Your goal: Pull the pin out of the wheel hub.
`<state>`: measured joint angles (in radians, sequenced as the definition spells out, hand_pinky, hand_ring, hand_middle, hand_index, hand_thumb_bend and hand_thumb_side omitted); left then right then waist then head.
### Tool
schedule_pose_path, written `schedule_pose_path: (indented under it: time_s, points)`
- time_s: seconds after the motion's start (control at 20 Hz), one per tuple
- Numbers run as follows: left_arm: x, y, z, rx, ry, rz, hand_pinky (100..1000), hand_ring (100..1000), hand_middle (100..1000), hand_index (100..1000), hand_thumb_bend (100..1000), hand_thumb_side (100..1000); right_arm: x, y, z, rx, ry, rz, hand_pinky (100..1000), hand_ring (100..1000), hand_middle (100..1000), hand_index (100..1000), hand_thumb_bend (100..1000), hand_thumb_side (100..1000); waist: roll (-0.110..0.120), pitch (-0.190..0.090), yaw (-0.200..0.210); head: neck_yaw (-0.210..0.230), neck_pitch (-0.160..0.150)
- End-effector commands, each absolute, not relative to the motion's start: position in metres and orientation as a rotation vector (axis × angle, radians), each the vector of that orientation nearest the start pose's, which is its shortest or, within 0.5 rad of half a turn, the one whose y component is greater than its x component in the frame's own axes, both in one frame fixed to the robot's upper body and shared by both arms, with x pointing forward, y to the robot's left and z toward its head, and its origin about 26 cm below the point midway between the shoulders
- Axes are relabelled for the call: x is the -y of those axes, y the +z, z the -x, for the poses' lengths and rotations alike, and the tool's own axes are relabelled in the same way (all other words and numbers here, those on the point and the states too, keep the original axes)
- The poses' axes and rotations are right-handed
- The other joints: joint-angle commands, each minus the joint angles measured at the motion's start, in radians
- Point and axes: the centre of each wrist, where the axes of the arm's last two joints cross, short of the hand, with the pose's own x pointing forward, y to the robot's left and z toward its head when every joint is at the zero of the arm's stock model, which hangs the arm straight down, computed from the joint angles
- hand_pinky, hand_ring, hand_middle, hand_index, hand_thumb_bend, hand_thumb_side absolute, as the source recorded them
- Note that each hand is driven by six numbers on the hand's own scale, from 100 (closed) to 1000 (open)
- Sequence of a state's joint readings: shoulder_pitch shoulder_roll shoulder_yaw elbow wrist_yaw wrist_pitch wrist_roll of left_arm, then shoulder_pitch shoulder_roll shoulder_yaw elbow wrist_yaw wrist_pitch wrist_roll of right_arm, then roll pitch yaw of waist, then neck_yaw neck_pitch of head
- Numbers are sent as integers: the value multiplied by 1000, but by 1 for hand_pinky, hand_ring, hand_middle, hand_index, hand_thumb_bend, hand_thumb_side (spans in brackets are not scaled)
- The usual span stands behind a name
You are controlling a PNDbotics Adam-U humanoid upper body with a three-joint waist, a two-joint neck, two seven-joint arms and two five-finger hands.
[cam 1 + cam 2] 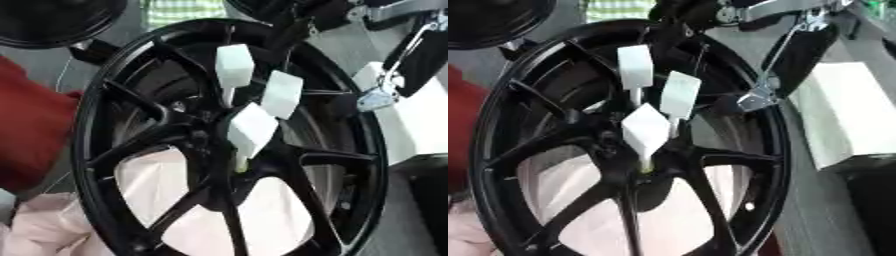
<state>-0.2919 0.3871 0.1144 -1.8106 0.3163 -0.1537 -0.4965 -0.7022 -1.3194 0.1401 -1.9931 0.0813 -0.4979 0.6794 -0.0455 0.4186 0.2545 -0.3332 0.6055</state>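
Note:
A black spoked wheel point(105, 100) fills both views, its hub point(194, 134) near the middle. Three pins with white block heads stick out of the hub toward me: an upper one point(234, 65), one to its right point(282, 94) and a lower one point(252, 129) on a pale yellowish stem. My right arm comes in from the upper right corner, black with a silver link point(756, 97). Its dark hand point(677, 17) hangs over the wheel's upper right rim, above and to the right of the pins and apart from them. Nothing of my left hand shows.
A white box point(842, 110) stands to the right of the wheel. Pink cloth point(52, 225) lies under and behind the spokes. Something red point(26, 125) is at the left edge. Another black round part point(52, 20) sits at the upper left.

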Motion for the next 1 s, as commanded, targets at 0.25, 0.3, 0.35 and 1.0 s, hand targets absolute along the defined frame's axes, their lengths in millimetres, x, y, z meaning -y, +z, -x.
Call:
schedule_pose_path:
  time_s: [0.25, 0.3, 0.35, 1.0]
  points:
    - [-318, 181, -320, 2196, -707, 244, 556, 569, 483, 710, 100, 772, 297, 413, -258, -1677, -2566, -887, 966, 1000, 845, 900, 367, 497, 2, -1, 5, 66, -15]
    - [-318, 181, -320, 2196, -707, 244, 556, 569, 482, 710, 100, 774, 297, 413, -258, -1674, -2570, -888, 966, 1000, 844, 899, 367, 497, 2, 0, 6, 69, -17]
    - [-318, 181, -320, 2195, -707, 243, 556, 569, 482, 710, 100, 775, 297, 412, -258, -1672, -2573, -889, 965, 1000, 843, 897, 368, 498, 2, 1, 7, 73, -20]
    - [-317, 181, -320, 2198, -710, 243, 556, 566, 482, 710, 100, 781, 314, 398, -260, -1665, -2606, -905, 954, 986, 818, 878, 360, 491, 2, 12, 17, 80, -48]
